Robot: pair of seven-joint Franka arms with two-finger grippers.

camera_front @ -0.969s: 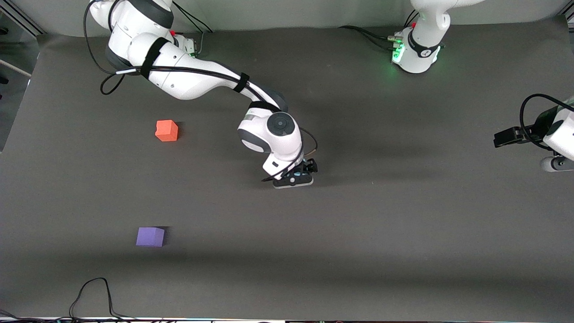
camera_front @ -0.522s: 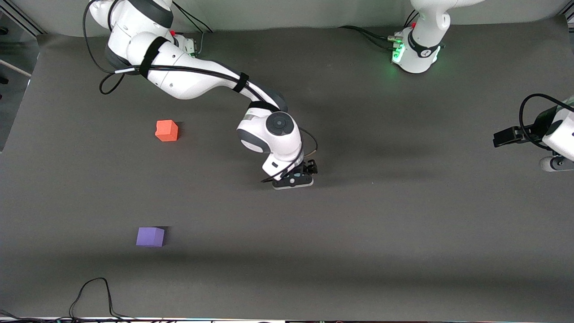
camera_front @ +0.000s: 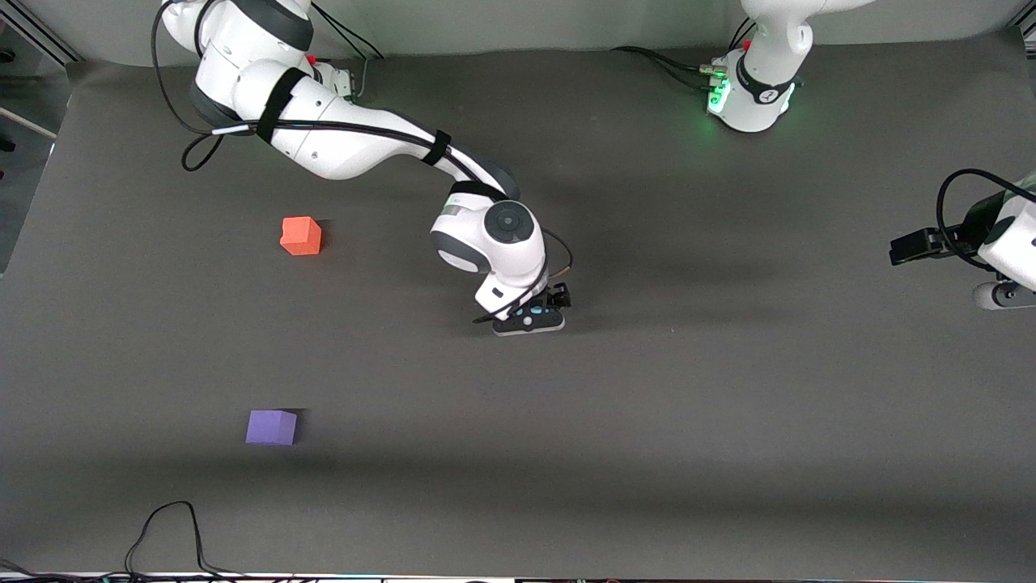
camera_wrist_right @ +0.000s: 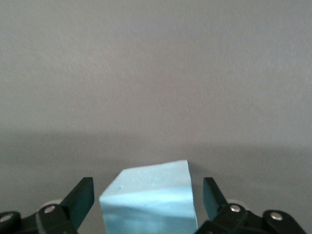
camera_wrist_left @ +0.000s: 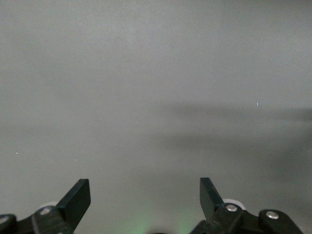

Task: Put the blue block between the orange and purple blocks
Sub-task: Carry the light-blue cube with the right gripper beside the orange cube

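Note:
The light blue block (camera_wrist_right: 151, 200) sits on the grey mat between the two fingers of my right gripper (camera_wrist_right: 147, 187). The fingers stand open, with a small gap on each side of the block. In the front view the right gripper (camera_front: 530, 320) is low at the middle of the table and its hand hides the block. The orange block (camera_front: 301, 236) and the purple block (camera_front: 271, 427) lie toward the right arm's end, the purple one nearer the camera. My left gripper (camera_wrist_left: 145, 187) is open and empty over bare mat.
The left arm (camera_front: 1008, 243) waits at its end of the table. A black cable (camera_front: 170, 526) loops onto the mat's near edge, nearer the camera than the purple block. The grey mat (camera_front: 688, 421) covers the whole table.
The right hand has shifted slightly and settled lower round the blue block, still open. The blocks and the left arm have not moved.

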